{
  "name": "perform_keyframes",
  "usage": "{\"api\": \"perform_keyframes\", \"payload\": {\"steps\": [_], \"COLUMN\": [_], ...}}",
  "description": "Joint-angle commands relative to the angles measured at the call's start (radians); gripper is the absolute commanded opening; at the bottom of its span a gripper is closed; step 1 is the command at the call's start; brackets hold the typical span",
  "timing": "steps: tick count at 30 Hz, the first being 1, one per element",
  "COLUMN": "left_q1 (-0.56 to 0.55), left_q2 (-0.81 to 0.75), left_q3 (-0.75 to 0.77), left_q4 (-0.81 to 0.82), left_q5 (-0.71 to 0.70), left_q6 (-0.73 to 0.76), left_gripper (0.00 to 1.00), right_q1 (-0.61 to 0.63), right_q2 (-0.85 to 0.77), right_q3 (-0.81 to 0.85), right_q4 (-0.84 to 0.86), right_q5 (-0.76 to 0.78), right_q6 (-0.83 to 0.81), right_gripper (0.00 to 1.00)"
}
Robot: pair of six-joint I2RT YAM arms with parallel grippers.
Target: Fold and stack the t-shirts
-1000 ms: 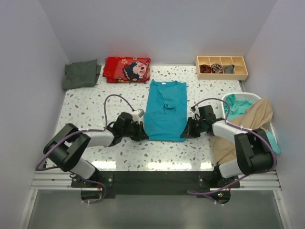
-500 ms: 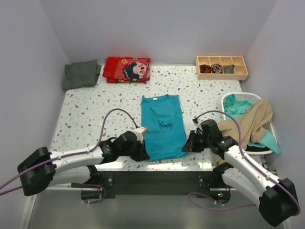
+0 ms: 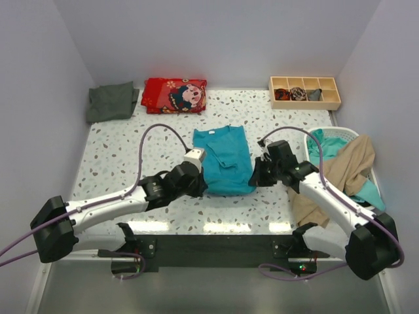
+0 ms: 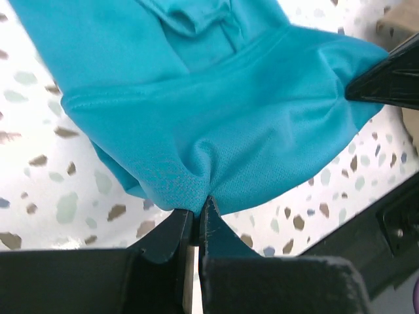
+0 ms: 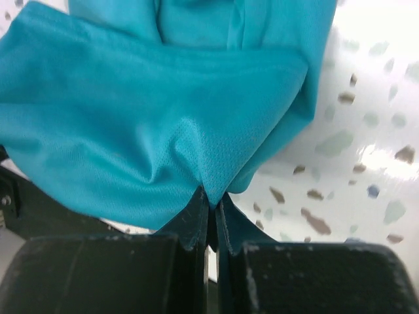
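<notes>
Teal t-shirt (image 3: 222,160) is lying mid tabletop (image 3: 118,150), btwn the two arms. It's folded lengthwise into a narrow strip w/ the collar end pointing toward the back wall.

L arm (image 3: 111,203) is reaching in low from the left. L jaws are pinching tight on the near-left corner of the hem, and the cloth is puckering right at the tips in the left wrist view. R arm (image 3: 327,193) is reaching in from the right. R jaws are pinching the near-right corner the same way, w/ no gap showing apart from the cloth itself. In both wrist views the held hem layer is overlapping the rest of the shirt. That layer is hanging above the tabletop.

Dark grey-green t-shirt (image 3: 111,101) is sitting folded at the back-left corner, just beside a red cartoon-print cloth (image 3: 175,95). Beige t-shirt (image 3: 340,170) is draping over the near side of the white basket (image 3: 340,133) at the right edge and trailing down onto the tabletop. More teal cloth (image 3: 324,142) is showing inside the basket. Wooden tray (image 3: 304,92) is sitting at back right, w/ small bundles (image 3: 298,93) in its left three compartments.
</notes>
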Motion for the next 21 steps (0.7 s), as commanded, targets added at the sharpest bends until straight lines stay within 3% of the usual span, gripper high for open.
{"api": "perform_keyframes", "payload": {"steps": [1,12,21], "left_q1": [0.033,0.256,0.417], "left_q2": [0.074,0.21,0.457], "left_q3": [0.13,0.224,0.373], "left_q4": [-0.004,0.093,0.199], "left_q5": [-0.125,0.002,0.155], "left_q6": [0.081,0.182,0.245], "left_gripper": [0.04,0.11,0.11], "right_q1": [0.001,-0.024,-0.097], "right_q2": [0.135,0.469,0.747], "right_q3": [0.149,0.477,0.741], "right_q4": [0.044,0.006,-0.014], "right_q5": [0.07,0.067,0.013], "right_q6": [-0.084,-0.167,-0.187], "right_gripper": [0.0,0.0,0.01]}}
